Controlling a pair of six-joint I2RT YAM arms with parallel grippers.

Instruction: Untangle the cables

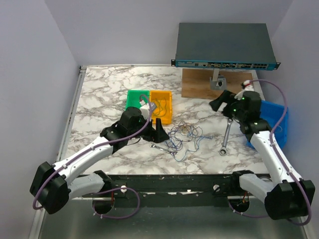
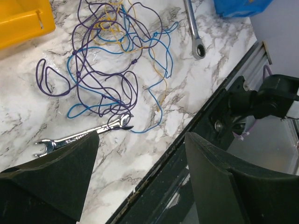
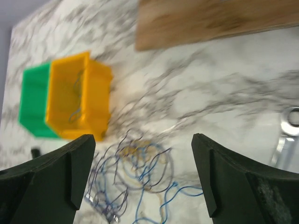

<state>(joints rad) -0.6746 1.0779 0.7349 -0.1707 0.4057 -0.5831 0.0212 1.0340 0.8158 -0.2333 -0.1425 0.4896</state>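
Observation:
The cables [image 1: 184, 137] lie as a loose tangle of thin blue, purple and yellowish wires on the marble table between the two arms. My left gripper [image 1: 160, 130] stands just left of the tangle, open and holding nothing. In the left wrist view the cables [image 2: 112, 60] spread out beyond my left gripper [image 2: 142, 140], one purple strand lying over a small wrench [image 2: 79, 136]. My right gripper [image 1: 219, 103] hovers to the right and farther back, open and empty. In the blurred right wrist view the cables [image 3: 140, 172] lie below my right gripper [image 3: 143, 140].
A green bin [image 1: 133, 98] and a yellow bin [image 1: 162, 105] sit behind the tangle; a thin wire lies in the yellow bin [image 3: 77, 98]. A long ratchet wrench [image 1: 225, 137] lies to the right. A blue bin [image 1: 276, 119] stands at the right edge. A network switch [image 1: 224, 45] is held above a wooden board [image 1: 204, 87] by a metal stand.

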